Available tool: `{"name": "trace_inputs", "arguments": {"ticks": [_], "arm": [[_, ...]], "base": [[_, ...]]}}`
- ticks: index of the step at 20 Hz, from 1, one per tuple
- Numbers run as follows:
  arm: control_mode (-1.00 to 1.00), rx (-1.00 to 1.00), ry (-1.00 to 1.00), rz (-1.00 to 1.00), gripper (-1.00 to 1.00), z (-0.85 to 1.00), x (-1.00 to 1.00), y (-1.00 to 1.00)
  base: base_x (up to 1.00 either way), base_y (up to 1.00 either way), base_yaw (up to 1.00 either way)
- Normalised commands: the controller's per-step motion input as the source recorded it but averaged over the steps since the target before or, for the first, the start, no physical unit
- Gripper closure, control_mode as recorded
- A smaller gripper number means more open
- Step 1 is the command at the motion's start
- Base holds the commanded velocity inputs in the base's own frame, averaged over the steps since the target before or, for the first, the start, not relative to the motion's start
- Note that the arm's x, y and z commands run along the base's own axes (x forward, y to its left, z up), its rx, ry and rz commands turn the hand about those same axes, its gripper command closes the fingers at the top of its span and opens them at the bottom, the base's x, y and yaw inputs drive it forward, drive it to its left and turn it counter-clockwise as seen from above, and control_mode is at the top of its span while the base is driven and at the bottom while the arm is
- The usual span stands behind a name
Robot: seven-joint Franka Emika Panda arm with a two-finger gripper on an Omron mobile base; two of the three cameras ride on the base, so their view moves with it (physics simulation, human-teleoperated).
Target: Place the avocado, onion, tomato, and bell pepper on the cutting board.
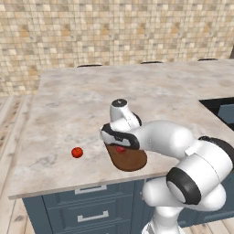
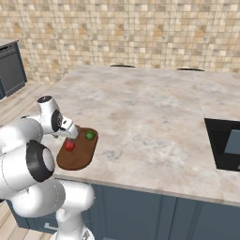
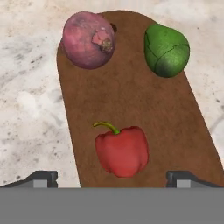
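While spread wide and empty above the flat dark-brown wooden cutting board [image 3: 131, 105], fingers [image 3: 111, 178]; on board: pinkish-purple round onion [image 3: 89, 40], dark-green glossy avocado [image 3: 166, 50], red bell pepper [image 3: 122, 151]. Apart on marble table [image 1: 68, 119]: small red tomato [image 1: 77, 152].

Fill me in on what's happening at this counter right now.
The robot arm's gripper hangs open just above the cutting board, holding nothing. Three items already sit on the board: the bell pepper right under the fingers, and the onion and the avocado at the far end. The tomato lies apart on the counter, not yet on the board.
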Motion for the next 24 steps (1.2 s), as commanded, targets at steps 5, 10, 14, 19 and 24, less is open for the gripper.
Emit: {"name": "trace_inputs", "arguments": {"ticks": [5, 10, 14, 19, 24], "arm": [[-1.0, 0.0, 0.03, 0.11, -1.0, 0.2, -0.17, 0.41], [-1.0, 0.0, 0.03, 0.23, -1.0, 0.14, -0.04, 0.42], [-1.0, 0.0, 0.0, 0.28, -1.0, 0.02, 0.0, 0.43], [-1.0, 0.0, -0.03, 0.24, -1.0, -0.05, -0.02, 0.41], [-1.0, 0.0, -0.07, 0.13, -1.0, -0.11, -0.01, 0.42]], "base": [[0.0, 0.0, 0.0], [0.0, 0.0, 0.0], [0.0, 0.0, 0.0], [0.0, 0.0, 0.0], [0.0, 0.0, 0.0]]}}
